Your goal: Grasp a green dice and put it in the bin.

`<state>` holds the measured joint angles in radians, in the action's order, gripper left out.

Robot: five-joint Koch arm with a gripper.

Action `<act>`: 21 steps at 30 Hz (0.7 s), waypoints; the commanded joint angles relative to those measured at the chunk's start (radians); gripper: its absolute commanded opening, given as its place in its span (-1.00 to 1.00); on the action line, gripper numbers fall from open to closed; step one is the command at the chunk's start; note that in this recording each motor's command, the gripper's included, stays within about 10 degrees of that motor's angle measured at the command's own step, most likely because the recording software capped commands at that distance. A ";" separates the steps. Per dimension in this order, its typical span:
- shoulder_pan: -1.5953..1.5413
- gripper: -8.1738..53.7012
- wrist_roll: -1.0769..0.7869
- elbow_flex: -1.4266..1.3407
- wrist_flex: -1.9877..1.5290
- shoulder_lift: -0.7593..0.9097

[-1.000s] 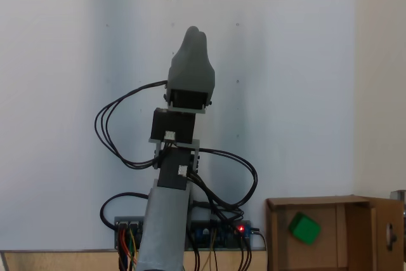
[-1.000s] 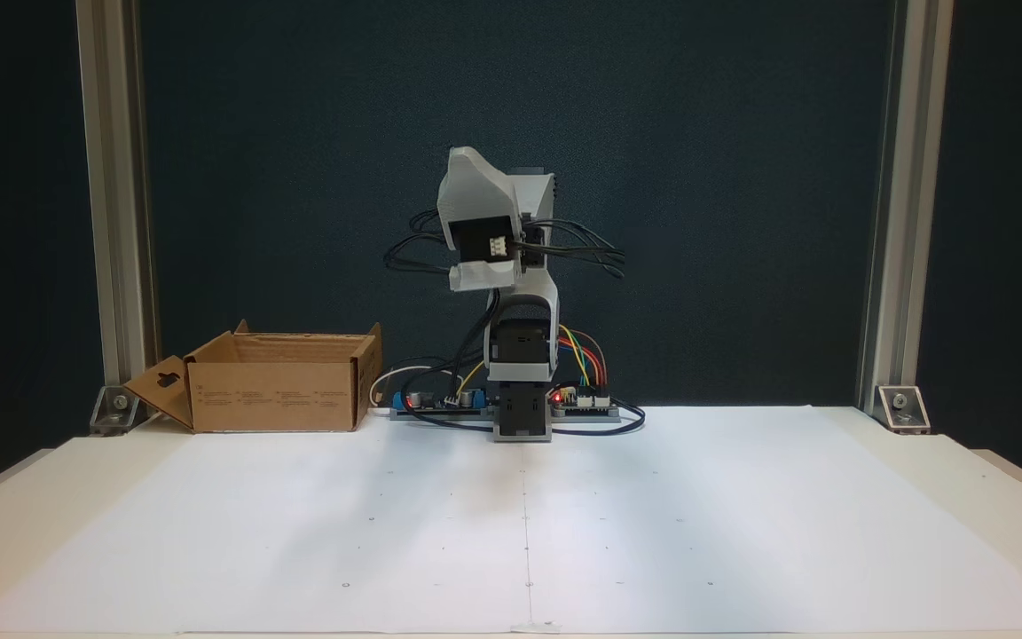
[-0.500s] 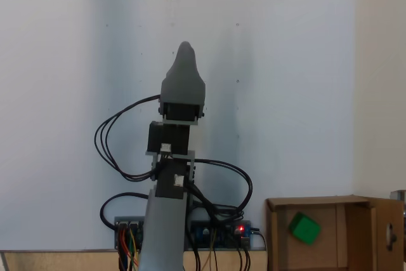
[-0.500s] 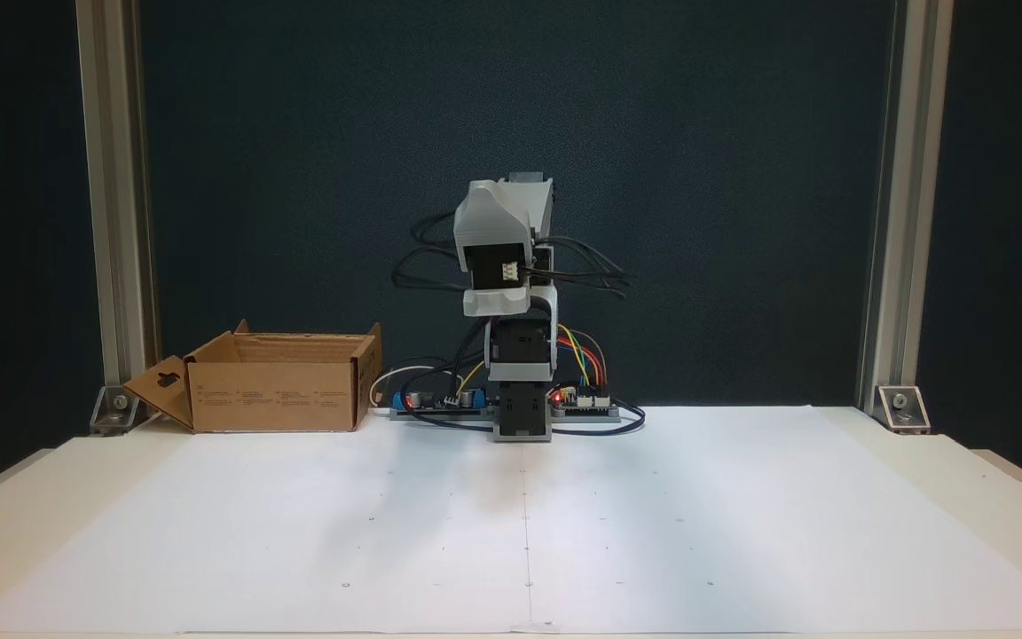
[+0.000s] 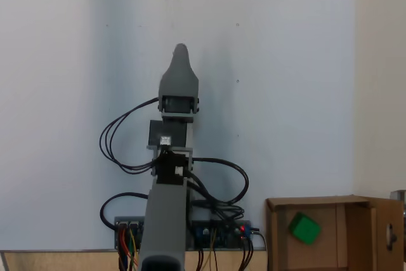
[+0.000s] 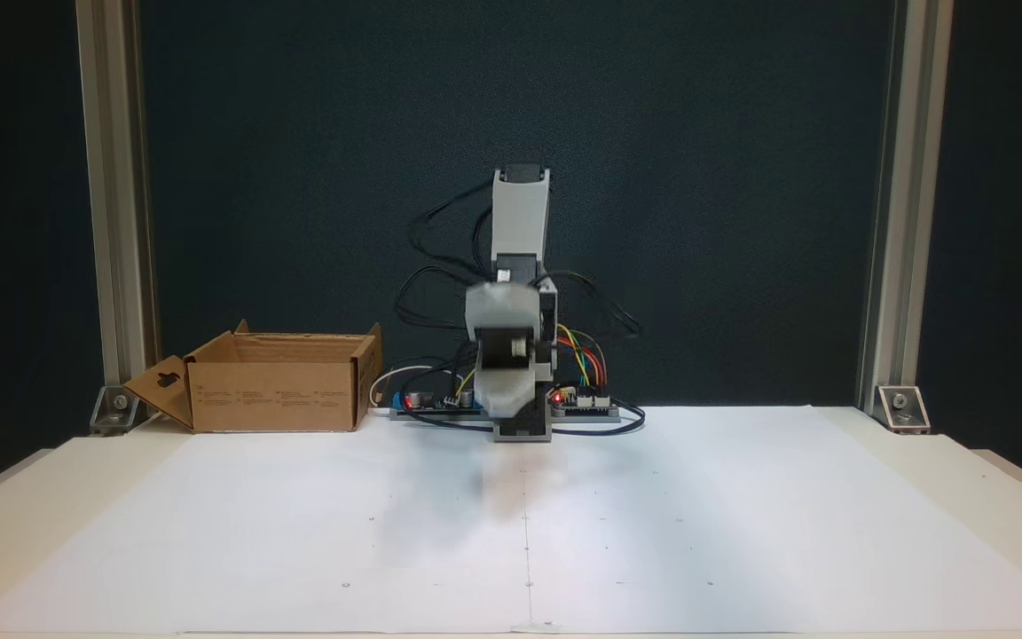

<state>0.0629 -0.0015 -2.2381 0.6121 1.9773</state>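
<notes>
Going left to right in the front-on fixed view: the bin (image 6: 279, 382) sits at the back left of the bench (image 6: 742, 532), close to the rear edge and just in front of the left metal post (image 6: 116, 204), with one flap folded out toward the bench's left edge. Its long side runs along the back edge. There's a small gap between the box and the electronics board (image 6: 440, 404) beside the arm's base.

The arm (image 6: 518, 266) stands at the middle of the back edge, folded over itself, and the gripper (image 6: 505, 399) hangs low in front of the base, blurred in this view. In the fixed view from above, the gripper (image 5: 180, 52) shows as one grey pointed tip aimed toward the far edge of the white sheet (image 5: 285, 93), the jaws stacked one behind the other, so I honestly can't tell if it's open or closed. Nothing green shows at that tip.

The green dice (image 5: 304, 228) is lying inside the bin (image 5: 279, 239), on the floor of the box near its left inner wall in that view, turned so a corner points down-right. It's a cube, so no real long axis.

Room-wise, the whole white sheet in front of the arm, out to the front, left and right edges, is open space. The right post (image 6: 897, 204) stands at the back right corner, well apart from the arm.
</notes>
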 commanded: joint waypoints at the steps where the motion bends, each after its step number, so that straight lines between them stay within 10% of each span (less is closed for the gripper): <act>1: -0.006 0.70 -0.055 0.023 0.173 0.006; 21: 0.035 0.71 -0.064 -0.135 0.322 0.262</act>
<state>0.0905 -0.0092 -2.3930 0.8099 2.2258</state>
